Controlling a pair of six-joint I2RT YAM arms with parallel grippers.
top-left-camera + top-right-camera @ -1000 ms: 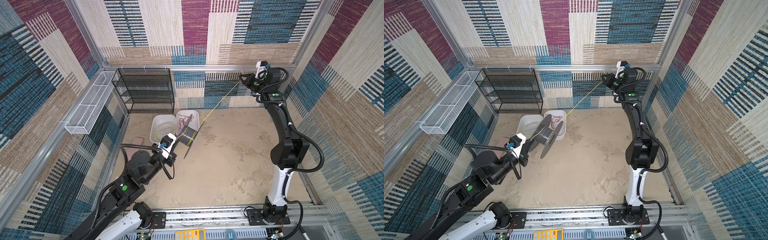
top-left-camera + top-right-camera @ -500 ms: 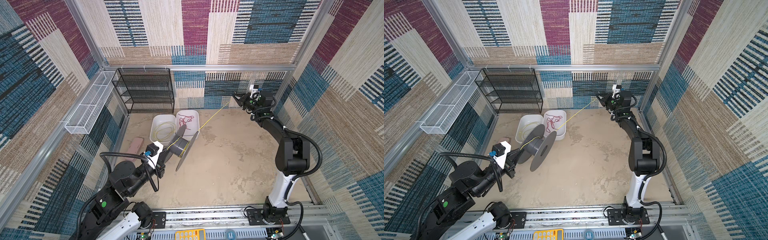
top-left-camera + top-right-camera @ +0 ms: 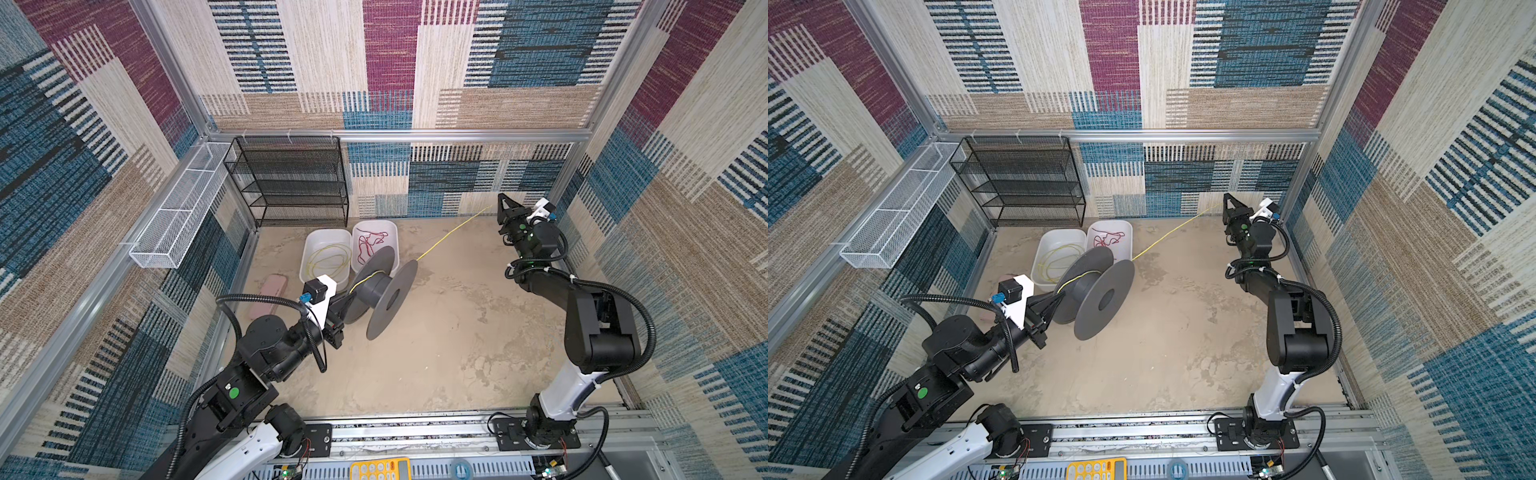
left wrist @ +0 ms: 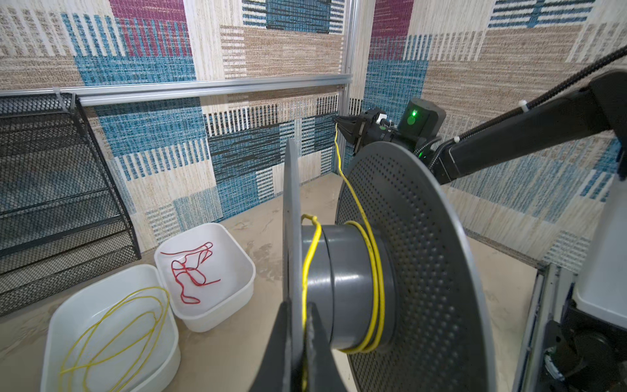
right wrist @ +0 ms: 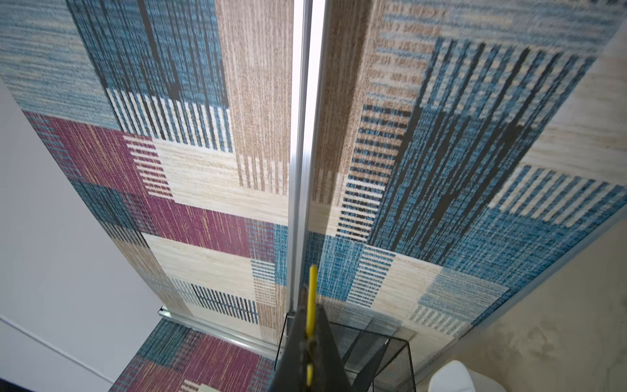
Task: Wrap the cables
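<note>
My left gripper (image 3: 347,302) (image 3: 1054,302) (image 4: 301,305) is shut on the near flange of a grey spool (image 3: 392,297) (image 3: 1100,295) (image 4: 353,281), which it holds off the floor. A yellow cable (image 3: 453,232) (image 3: 1171,235) (image 4: 353,193) is pinched against that flange. It makes a few turns round the hub. From there it runs a little slack to my right gripper (image 3: 502,199) (image 3: 1227,198) (image 4: 339,120) (image 5: 308,307), well above the floor toward the back right corner and shut on its end. A second yellow cable (image 3: 328,262) (image 4: 118,322) lies looped in a white tub (image 3: 309,245).
A second white tub (image 3: 395,239) beside the first holds a thin red cord (image 3: 370,245). A black mesh shelf (image 3: 291,183) stands at the back wall, with a white wire basket (image 3: 178,220) on the left wall. A pink case (image 3: 268,295) lies by the left wall.
My right gripper has come down a little, well clear of the floor, still holding the cable end. The left arm has drawn the spool slightly forward and turned it.
</note>
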